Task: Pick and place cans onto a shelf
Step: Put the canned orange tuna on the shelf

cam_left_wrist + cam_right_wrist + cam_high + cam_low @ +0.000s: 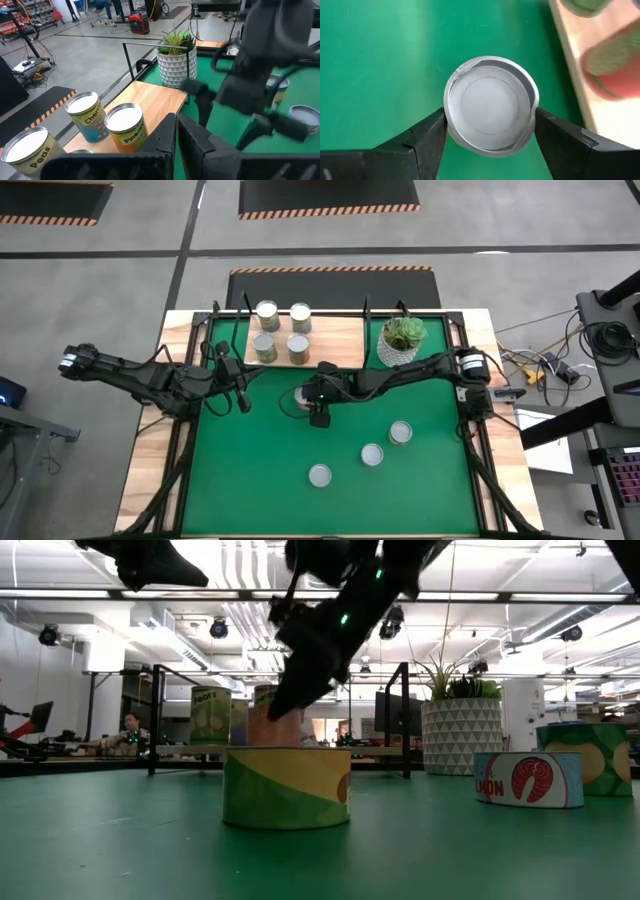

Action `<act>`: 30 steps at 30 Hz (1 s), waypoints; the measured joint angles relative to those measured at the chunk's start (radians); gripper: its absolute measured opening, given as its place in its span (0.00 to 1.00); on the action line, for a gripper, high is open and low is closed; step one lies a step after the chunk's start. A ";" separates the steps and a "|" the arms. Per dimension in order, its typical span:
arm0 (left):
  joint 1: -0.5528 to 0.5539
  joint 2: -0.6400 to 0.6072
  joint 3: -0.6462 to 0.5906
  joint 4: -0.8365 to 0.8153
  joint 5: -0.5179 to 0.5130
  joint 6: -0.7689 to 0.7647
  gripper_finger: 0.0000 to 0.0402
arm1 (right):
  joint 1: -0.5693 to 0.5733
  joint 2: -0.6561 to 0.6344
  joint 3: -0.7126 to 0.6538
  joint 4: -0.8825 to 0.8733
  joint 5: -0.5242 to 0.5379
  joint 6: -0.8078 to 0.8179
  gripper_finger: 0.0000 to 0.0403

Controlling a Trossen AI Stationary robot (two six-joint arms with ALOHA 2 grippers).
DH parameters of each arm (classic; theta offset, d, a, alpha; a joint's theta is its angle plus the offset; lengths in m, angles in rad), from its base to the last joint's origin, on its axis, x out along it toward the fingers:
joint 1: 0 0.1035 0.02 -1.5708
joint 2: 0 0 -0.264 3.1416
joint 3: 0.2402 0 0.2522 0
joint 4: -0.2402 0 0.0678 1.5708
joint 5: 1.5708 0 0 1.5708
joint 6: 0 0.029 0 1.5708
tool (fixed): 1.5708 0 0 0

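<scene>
My right gripper [308,402] stands over the green mat just in front of the shelf [335,340], part open around a silver-topped can [490,107]. In the low view the gripper [290,700] shows behind a yellow-green can [287,787], with that can [275,725] below it. My left gripper [241,396] hovers, shut and empty, above the mat near the shelf's left end. Several cans [283,330] stand upright on the light-wood shelf; they also show in the left wrist view [125,125]. My right gripper has the can's round side wall [449,120] between its two fingers, one on each opposite side, just below the top rim. The fingers come from above, pointing down. The can is upright. The front can hides its base, so I cannot tell whether it is lifted.
Three more cans stand on the mat nearer the front: [400,432], [372,453], [320,474]. A white pot with a green plant [402,340] stands at the shelf's right end. The shelf's black wire frame [132,55] rises around the board.
</scene>
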 joint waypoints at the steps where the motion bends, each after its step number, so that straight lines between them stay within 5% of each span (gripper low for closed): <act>1: 0.000 0.000 0.000 0.000 0.000 0.000 0.00 | -0.001 -0.016 0.006 -0.035 0.001 0.003 0.66; 12: 0.000 0.000 0.000 0.001 0.000 -0.002 0.00 | -0.141 -0.131 0.009 -0.260 0.203 0.174 0.66; 30: 0.000 0.000 0.000 -0.002 0.000 -0.001 0.00 | -0.247 -0.057 0.008 -0.172 0.200 0.265 0.74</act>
